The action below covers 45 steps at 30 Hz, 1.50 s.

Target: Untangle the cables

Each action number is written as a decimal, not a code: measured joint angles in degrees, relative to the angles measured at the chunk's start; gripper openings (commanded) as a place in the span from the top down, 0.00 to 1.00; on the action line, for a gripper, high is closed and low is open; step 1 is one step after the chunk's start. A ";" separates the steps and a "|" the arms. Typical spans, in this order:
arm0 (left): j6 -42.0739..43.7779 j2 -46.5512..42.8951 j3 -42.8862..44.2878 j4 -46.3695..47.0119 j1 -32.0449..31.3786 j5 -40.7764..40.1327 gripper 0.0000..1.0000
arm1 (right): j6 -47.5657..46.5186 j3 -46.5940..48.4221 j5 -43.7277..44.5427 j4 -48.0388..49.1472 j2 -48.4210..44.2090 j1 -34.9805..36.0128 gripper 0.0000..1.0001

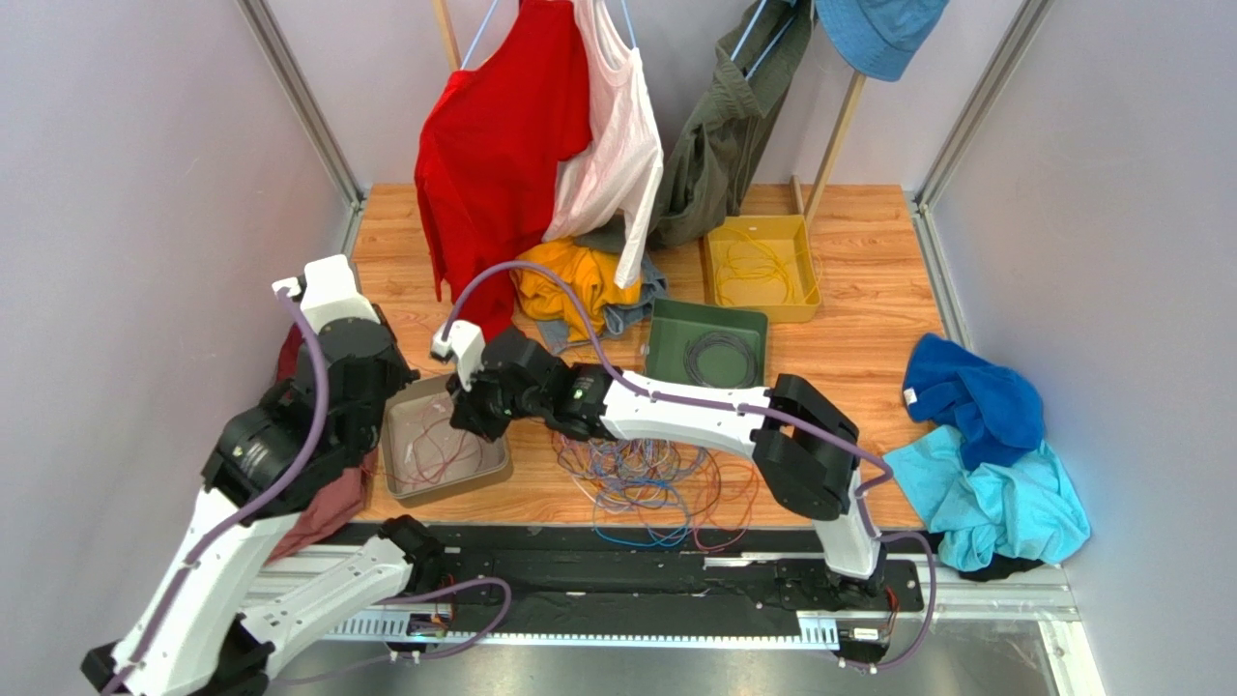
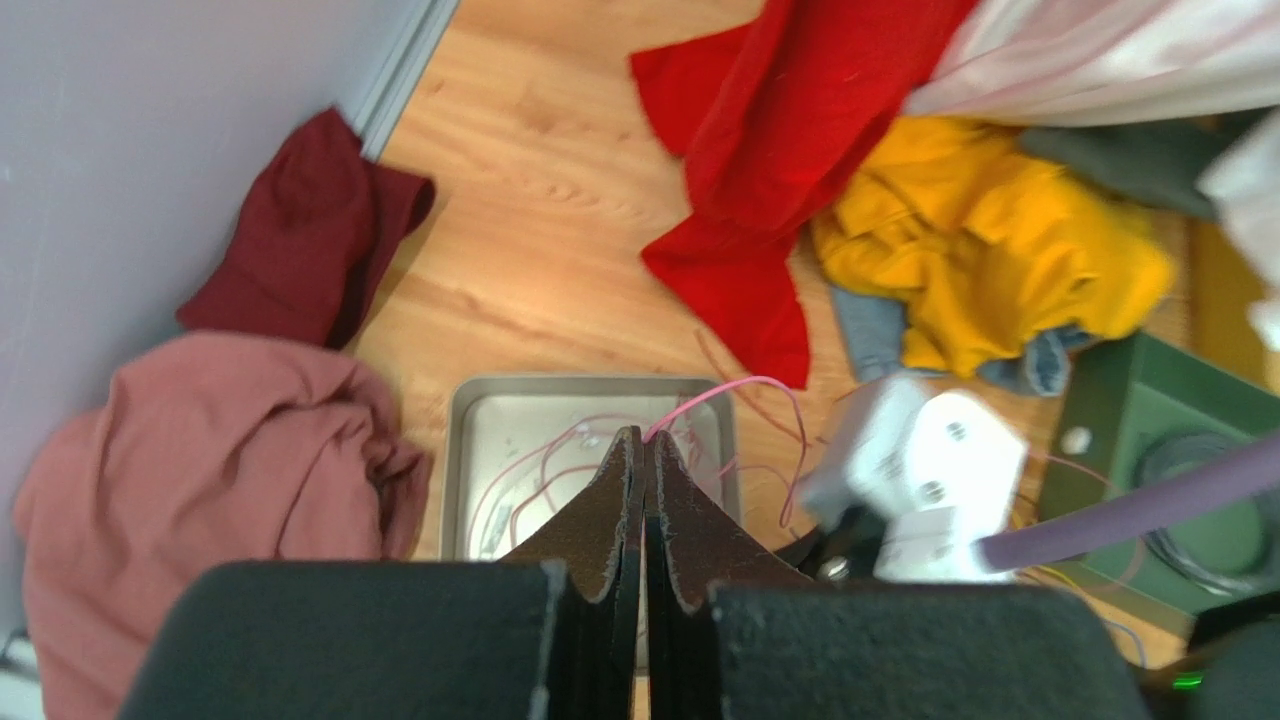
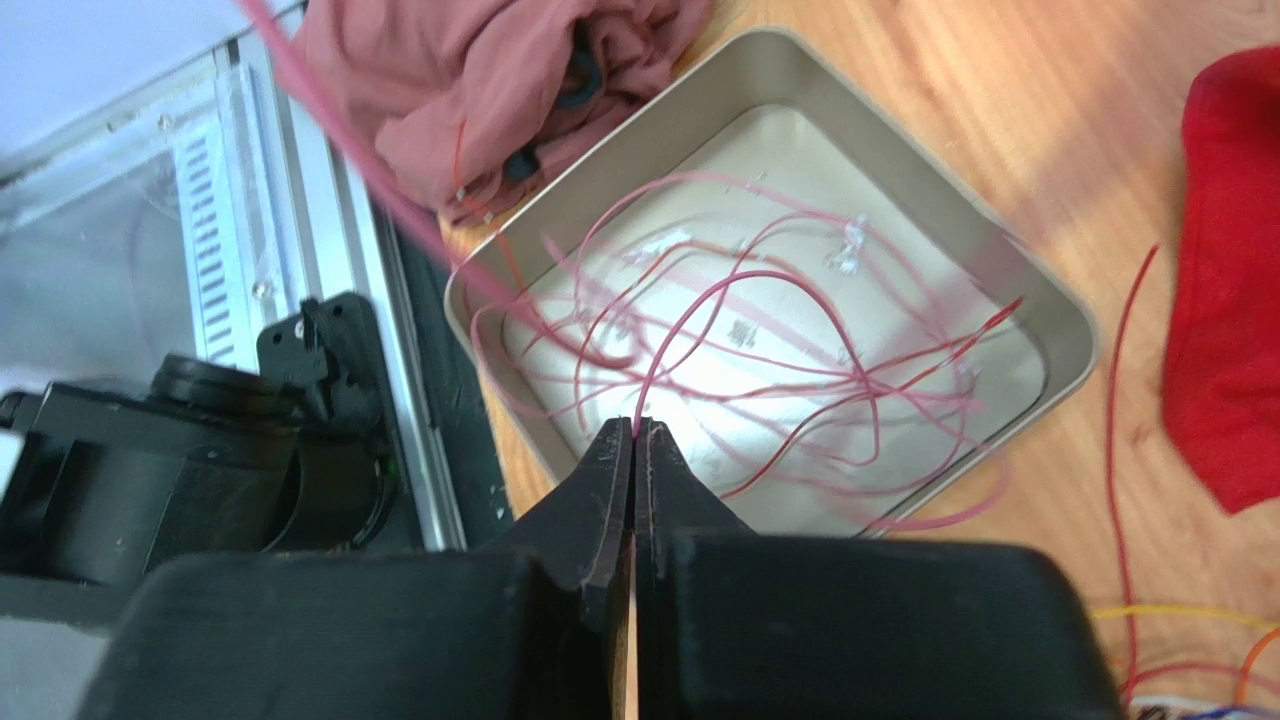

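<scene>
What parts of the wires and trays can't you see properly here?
- Top view: the right arm covers the far part of the cable pile.
- Left wrist view: the left fingers block the beige tray's near part.
- Right wrist view: the pink cable near the lens is blurred and leaves the top edge.

Light: bright, even, from overhead.
Soft shadows on tabletop (image 1: 857, 290); white glare on tray (image 3: 917, 180) floor; wrist views soft, pink cable (image 3: 376, 161) near lens smeared.
</scene>
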 measured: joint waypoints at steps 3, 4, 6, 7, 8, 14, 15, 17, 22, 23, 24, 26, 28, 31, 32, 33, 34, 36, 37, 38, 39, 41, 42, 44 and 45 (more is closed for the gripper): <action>0.00 0.42 -3.28 0.52 7.50 4.33 1.00 | 0.87 3.67 -2.10 0.94 2.78 -1.86 1.00; 0.00 0.46 -4.70 0.83 10.10 6.01 1.00 | 1.27 4.66 -2.84 1.53 3.56 -2.34 1.00; -0.13 0.59 -6.49 1.20 13.53 8.55 1.00 | 1.86 5.90 -4.11 2.58 4.81 -2.95 1.00; -0.28 0.74 -7.52 1.64 15.47 9.99 1.00 | 2.08 6.67 -4.83 2.89 5.60 -3.15 1.00; -0.46 0.92 -8.66 2.03 17.66 11.54 1.00 | 2.27 7.58 -5.49 3.15 6.40 -3.26 1.00; -1.09 1.09 -12.72 2.36 23.82 15.91 1.00 | 3.96 9.62 -9.44 4.50 9.99 -3.21 1.00; -1.33 0.63 -13.33 2.32 24.30 16.06 1.00 | 4.42 9.88 -10.34 4.79 10.69 -3.21 1.00; -1.79 -0.55 -14.47 2.12 24.76 16.11 1.00 | 5.33 10.45 -12.15 5.33 12.20 -3.21 1.00; -3.04 -3.02 -17.64 1.95 26.16 15.39 1.00 | 7.23 11.30 -14.69 5.77 15.10 -3.21 0.74; -3.26 -3.04 -18.32 1.99 26.84 15.39 1.00 | 7.63 11.28 -14.86 5.68 15.37 -3.21 0.66; -3.45 -2.73 -19.08 2.16 27.69 15.50 1.00 | 7.91 10.88 -15.15 5.70 15.43 -3.21 0.60; -3.91 -1.81 -20.76 2.58 29.88 16.37 1.00 | 8.46 9.62 -14.99 6.43 14.99 -3.19 0.50; -4.28 -1.16 -22.47 3.56 33.03 18.43 1.00 | 8.39 6.51 -14.29 7.23 13.38 -3.15 0.47; -4.79 -0.20 -24.17 4.76 37.05 21.57 1.00 | 8.00 1.95 -13.40 7.30 10.01 -3.13 0.44; -4.92 0.11 -24.37 5.09 38.29 22.67 1.00 | 7.93 0.72 -13.03 7.28 8.74 -3.13 0.43; -4.96 0.39 -24.39 5.46 39.32 23.41 1.00 | 7.80 -0.13 -12.81 7.28 7.74 -3.13 0.43; -4.98 0.59 -24.39 5.86 40.35 24.02 1.00 | 7.61 -1.11 -12.46 7.34 6.49 -3.13 0.42; -4.98 0.85 -24.39 6.47 41.86 25.20 1.00 | 7.32 -2.38 -11.96 7.30 4.26 -3.13 0.42; -4.98 0.85 -24.39 6.62 42.73 25.68 1.00 | 7.08 -2.73 -11.52 7.30 3.15 -3.13 0.41; -4.96 0.83 -24.39 6.69 43.32 25.92 1.00 | 6.91 -2.82 -11.32 7.39 2.56 -3.13 0.41; -4.94 0.72 -24.39 6.82 44.02 26.18 1.00 | 6.86 -2.86 -11.19 7.50 2.32 -3.13 0.41; -4.76 0.59 -24.39 6.95 44.87 26.34 1.00 | 6.47 -3.58 -10.47 7.76 0.63 -3.13 0.41; -4.66 0.55 -24.39 6.95 45.22 26.34 1.00 | 6.32 -4.17 -10.01 7.80 -0.07 -3.13 0.41; -4.22 0.59 -24.41 6.95 46.10 26.32 1.00 | 6.16 -5.31 -9.31 7.80 -1.25 -3.13 0.41; -3.96 0.63 -24.55 7.06 46.60 26.32 1.00 | 6.12 -5.92 -8.94 7.76 -1.77 -3.13 0.42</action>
